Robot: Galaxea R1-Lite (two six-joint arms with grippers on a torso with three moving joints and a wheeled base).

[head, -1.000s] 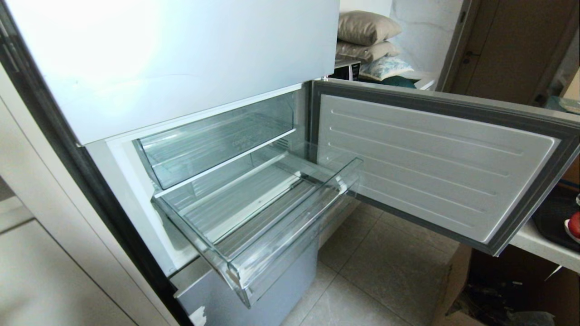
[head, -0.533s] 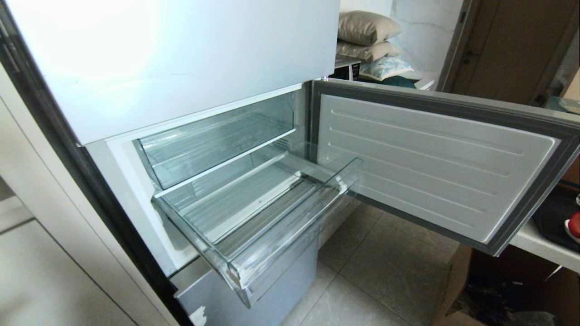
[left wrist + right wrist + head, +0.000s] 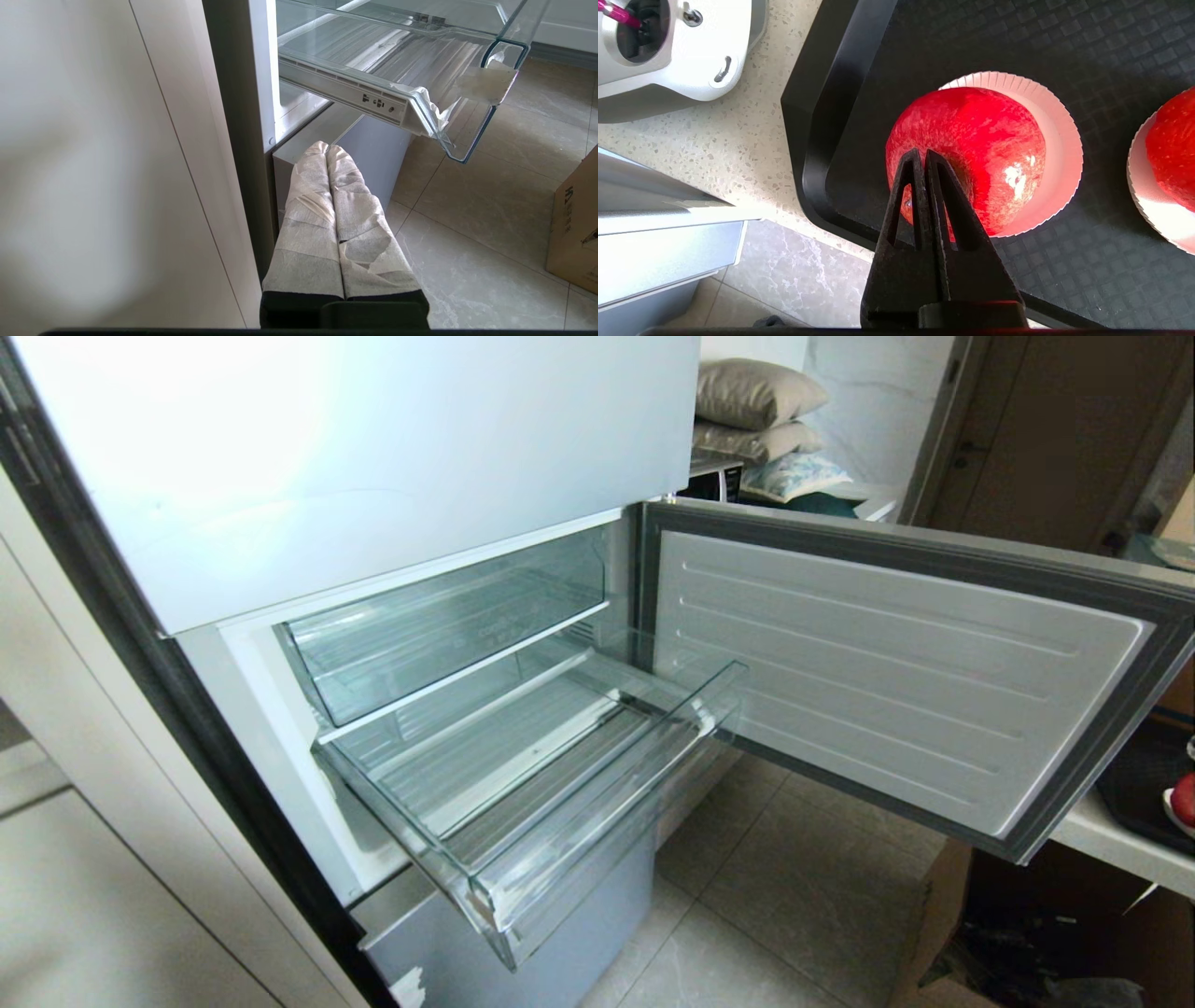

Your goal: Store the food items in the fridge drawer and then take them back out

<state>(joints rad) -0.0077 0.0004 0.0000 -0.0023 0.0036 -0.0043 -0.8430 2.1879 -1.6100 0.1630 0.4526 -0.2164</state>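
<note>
The fridge drawer (image 3: 523,887) is pulled out of the pale fridge and holds nothing; its corner also shows in the left wrist view (image 3: 467,140). A glossy red apple (image 3: 985,149) sits on a pink paper plate (image 3: 1059,154) in a black tray (image 3: 822,140). My right gripper (image 3: 920,153) hangs just above the apple's near side, fingers shut together with nothing between them. A second red fruit (image 3: 1174,144) sits on another plate to the side. A sliver of red fruit (image 3: 1184,800) shows at the head view's right edge. My left gripper (image 3: 326,147) is parked low beside the fridge, shut.
The fridge door (image 3: 896,681) stands open to the right. Above the drawer is another clear bin (image 3: 439,625). The tray rests on a speckled counter (image 3: 752,154) next to a white appliance (image 3: 677,46). A cardboard box (image 3: 574,224) stands on the tiled floor.
</note>
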